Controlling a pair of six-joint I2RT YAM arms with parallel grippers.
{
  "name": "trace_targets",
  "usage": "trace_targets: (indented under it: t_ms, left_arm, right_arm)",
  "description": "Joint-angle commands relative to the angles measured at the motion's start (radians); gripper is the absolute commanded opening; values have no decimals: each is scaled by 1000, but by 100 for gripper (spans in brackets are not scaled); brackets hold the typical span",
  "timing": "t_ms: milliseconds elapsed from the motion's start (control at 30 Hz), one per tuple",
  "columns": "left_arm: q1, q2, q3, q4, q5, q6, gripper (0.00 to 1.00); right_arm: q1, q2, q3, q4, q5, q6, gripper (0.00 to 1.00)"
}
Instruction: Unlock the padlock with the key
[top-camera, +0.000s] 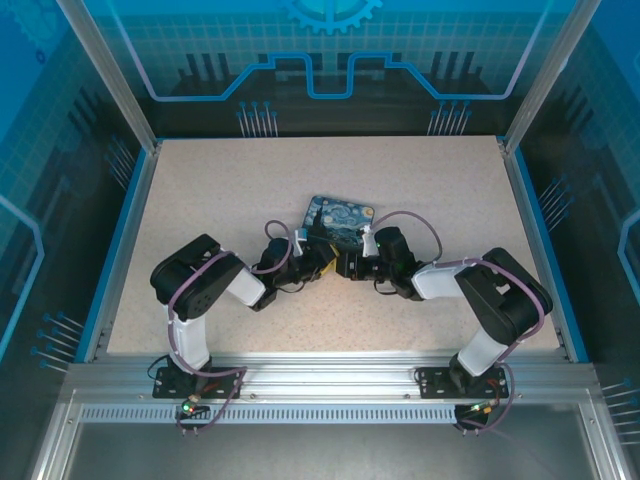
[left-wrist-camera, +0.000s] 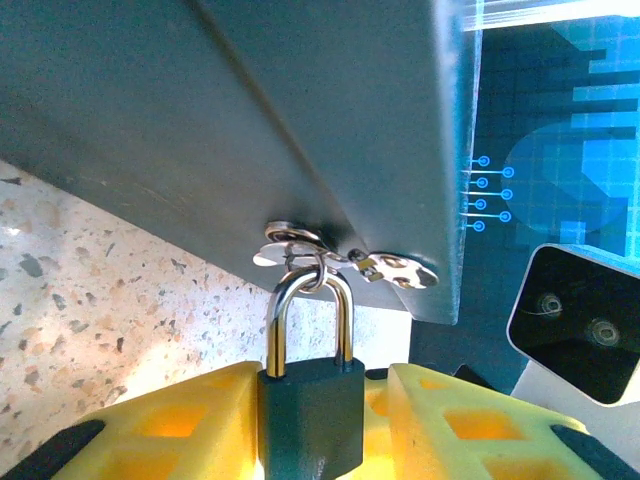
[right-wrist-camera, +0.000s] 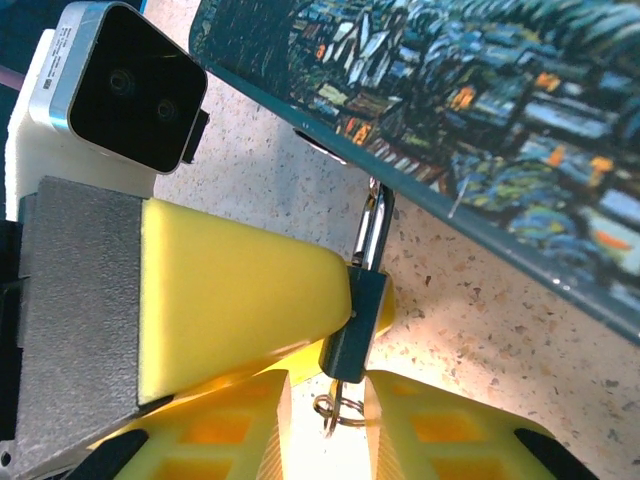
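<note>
The padlock (left-wrist-camera: 312, 415) has a dark bluish body, and its silvery shackle (left-wrist-camera: 310, 300) passes through the hasp (left-wrist-camera: 395, 268) of the painted tin (left-wrist-camera: 250, 120). My left gripper (left-wrist-camera: 320, 372) is closing on the padlock's body with its yellow fingers (left-wrist-camera: 200, 420). In the right wrist view the padlock (right-wrist-camera: 355, 320) shows edge-on. The key (right-wrist-camera: 338, 392) sticks in its bottom with a wire ring hanging from it. My right gripper (right-wrist-camera: 327, 385) stands open around the key and ring. Both grippers (top-camera: 335, 263) meet at the tin's near edge.
The starry-night tin (top-camera: 340, 220) lies mid-table on the speckled tabletop (top-camera: 220, 190). The left gripper's finger (right-wrist-camera: 240, 290) and wrist camera (right-wrist-camera: 130, 90) crowd close to the right gripper. Blue enclosure walls (top-camera: 130, 230) border the table.
</note>
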Motion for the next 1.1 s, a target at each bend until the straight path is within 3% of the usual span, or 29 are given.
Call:
trace_targets:
  t_ms: [0, 233, 733, 900, 1067]
  left_arm:
    - [-11, 18, 24, 27, 7, 2, 34]
    - [-9, 18, 29, 21, 7, 2, 32]
    - [-13, 29, 47, 10, 15, 6, 25]
    - [-13, 28, 42, 17, 13, 4, 16]
    - [-15, 18, 38, 16, 9, 6, 13]
  right_arm:
    - [-12, -20, -9, 17, -31, -23, 27]
    - [-16, -41, -35, 21, -23, -37, 34]
    - [-27, -57, -40, 66, -58, -32, 39]
    - [-27, -74, -40, 35, -40, -46, 41]
    - [-29, -144, -48, -81, 21, -110, 47]
